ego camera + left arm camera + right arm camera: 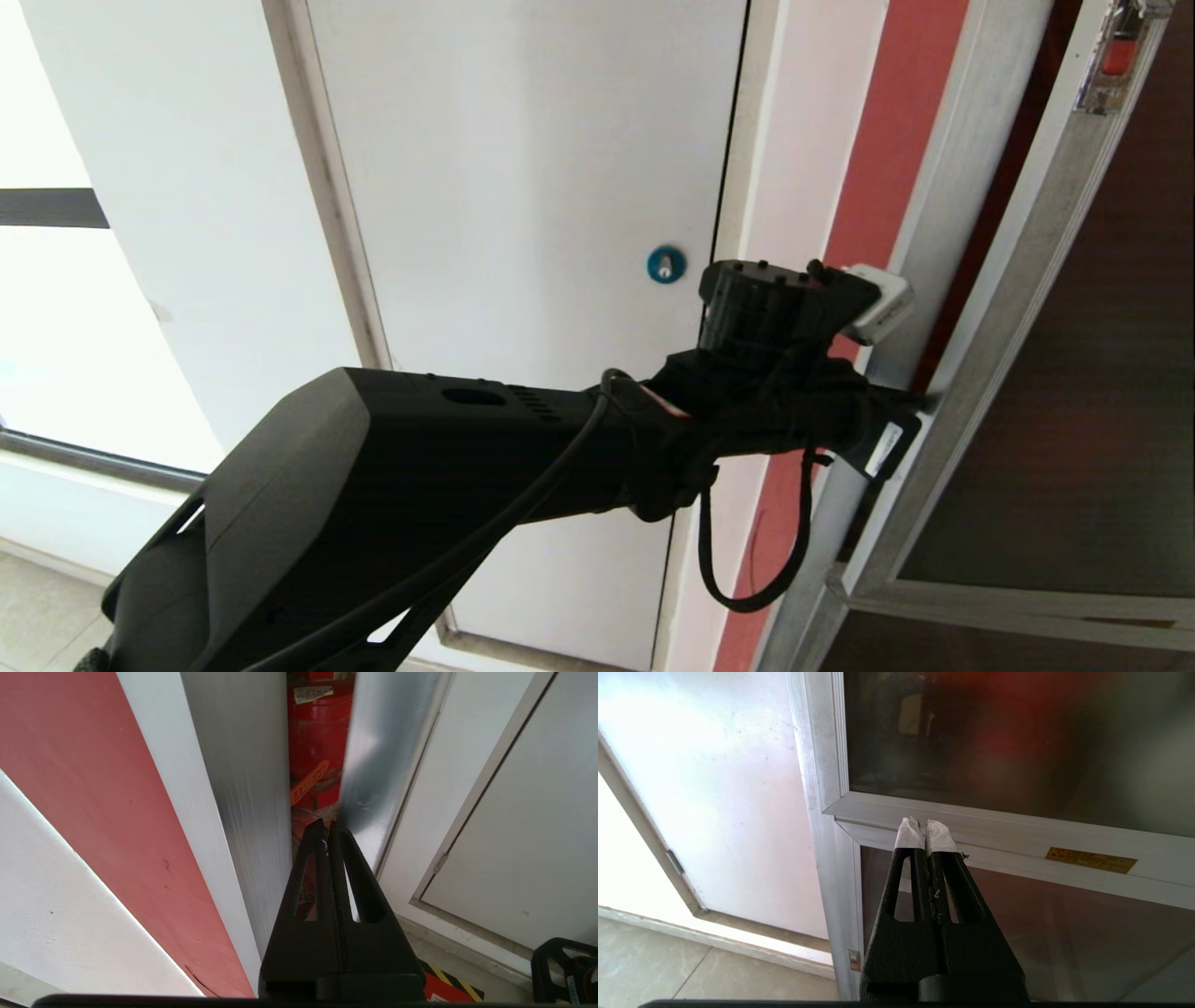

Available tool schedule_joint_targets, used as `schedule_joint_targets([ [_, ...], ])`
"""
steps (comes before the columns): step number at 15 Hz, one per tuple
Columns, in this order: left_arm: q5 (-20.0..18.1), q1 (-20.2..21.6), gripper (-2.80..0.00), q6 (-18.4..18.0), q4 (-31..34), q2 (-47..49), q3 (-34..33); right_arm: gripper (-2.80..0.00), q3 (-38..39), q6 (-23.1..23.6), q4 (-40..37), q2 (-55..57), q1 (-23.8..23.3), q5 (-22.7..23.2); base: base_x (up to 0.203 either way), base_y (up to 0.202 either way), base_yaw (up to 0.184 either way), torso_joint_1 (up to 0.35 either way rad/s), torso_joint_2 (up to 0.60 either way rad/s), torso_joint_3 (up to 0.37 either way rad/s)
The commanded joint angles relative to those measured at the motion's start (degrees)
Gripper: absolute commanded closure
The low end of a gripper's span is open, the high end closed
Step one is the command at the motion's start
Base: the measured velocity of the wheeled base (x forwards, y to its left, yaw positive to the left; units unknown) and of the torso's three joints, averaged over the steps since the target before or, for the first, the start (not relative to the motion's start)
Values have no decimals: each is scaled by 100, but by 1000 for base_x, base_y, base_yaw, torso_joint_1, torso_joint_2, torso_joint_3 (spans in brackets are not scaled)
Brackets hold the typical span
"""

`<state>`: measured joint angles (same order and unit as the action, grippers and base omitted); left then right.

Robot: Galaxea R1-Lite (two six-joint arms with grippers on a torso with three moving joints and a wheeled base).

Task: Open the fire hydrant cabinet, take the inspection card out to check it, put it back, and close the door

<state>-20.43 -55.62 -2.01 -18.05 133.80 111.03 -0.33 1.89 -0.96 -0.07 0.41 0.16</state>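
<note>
The left tool (327, 826) has its two black, wedge-shaped fingers pressed flat together, holding nothing. Its tip sits in the narrow gap between the brushed silver metal frame of the fire hydrant cabinet (252, 788) and the silver edge of the door (373, 765), which stands slightly ajar. Through the gap the wrist view shows a glossy red cylinder (317, 737) with a small white label and an orange strap (308, 783) across it. In the head view the left arm (392, 495), a matte black shell with a loose black cable, reaches across a plain white door (523, 187) with a round blue lock (666, 264). A salmon-red painted strip of wall (887, 140) runs beside the cabinet frame. The door's large panel is dark tinted glass (1092, 373) in a ribbed silver frame, and a small red latch (1118, 51) sits high on its edge.

The right tool (927, 833), fingers closed and empty with white tape around their tips, hangs in front of the horizontal silver bar that carries a small golden rectangular label (1091, 859). The inspection card is not visible in any view.
</note>
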Motion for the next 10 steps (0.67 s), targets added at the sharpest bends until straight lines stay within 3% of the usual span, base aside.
schedule_joint_targets([
  [1, -22, -72, 0, -1, -23, 62, 24, 0, -2, 4, 0, -1, 2, 2, 0, 0, 0, 0, 0, 0],
  [10, -57, -199, 0, 67, -23, -122, -49, 0, -2, 4, 0, -1, 2, 2, 0, 0, 0, 0, 0, 0],
])
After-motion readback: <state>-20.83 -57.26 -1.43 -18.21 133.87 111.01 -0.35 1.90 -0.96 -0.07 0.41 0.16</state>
